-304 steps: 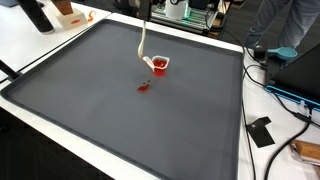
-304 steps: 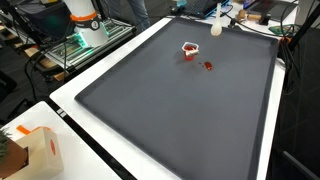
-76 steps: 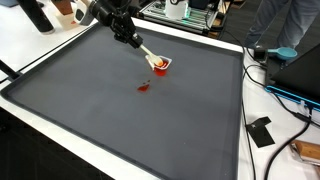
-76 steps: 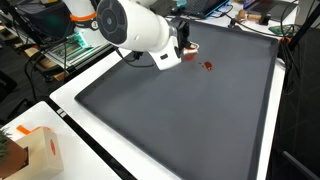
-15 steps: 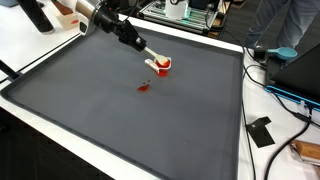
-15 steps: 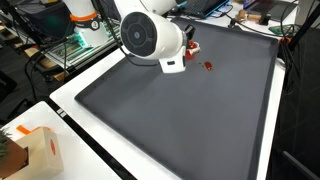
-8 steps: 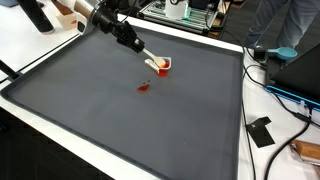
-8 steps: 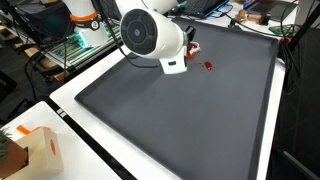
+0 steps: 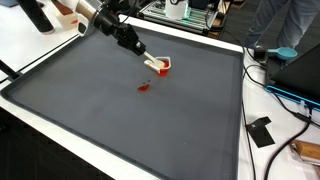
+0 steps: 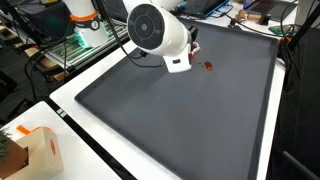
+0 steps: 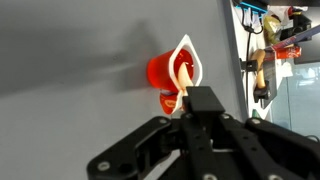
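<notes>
Black robot gripper (image 9: pixel 134 48) pinching pale slim utensil (image 9: pixel 150 62) by handle, fingers pressing on it – tip dipping into small red plastic cup with white rim (image 9: pixel 161 65). Cup sitting toward far edge of dark grey mat (image 9: pixel 120 130). Small red blob (image 9: pixel 142 87) lying near cup, apart.

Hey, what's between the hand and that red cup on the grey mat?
Only a pale utensil, gripped in the hand, its far end reaching the red cup. This shows in an exterior view and the wrist view.
</notes>
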`<action>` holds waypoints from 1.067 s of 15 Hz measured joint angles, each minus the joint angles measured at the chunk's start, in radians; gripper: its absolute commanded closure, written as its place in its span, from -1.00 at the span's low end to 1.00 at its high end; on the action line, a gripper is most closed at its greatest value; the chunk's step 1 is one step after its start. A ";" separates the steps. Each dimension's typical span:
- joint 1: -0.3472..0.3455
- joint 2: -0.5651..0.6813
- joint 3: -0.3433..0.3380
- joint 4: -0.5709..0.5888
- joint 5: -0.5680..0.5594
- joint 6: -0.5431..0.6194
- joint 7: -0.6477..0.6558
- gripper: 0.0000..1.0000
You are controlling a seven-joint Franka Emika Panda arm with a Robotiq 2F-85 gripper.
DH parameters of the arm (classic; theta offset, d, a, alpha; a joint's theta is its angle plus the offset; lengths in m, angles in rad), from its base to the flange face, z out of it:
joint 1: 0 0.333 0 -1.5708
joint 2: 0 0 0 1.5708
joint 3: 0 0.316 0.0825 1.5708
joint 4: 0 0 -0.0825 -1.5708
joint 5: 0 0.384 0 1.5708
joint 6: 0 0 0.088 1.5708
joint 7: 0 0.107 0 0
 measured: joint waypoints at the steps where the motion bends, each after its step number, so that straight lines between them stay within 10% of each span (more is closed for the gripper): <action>1: 0.000 0.001 0.003 0.000 0.000 0.000 -0.002 0.94; 16: -0.003 0.018 -0.003 0.000 -0.009 -0.051 0.069 0.94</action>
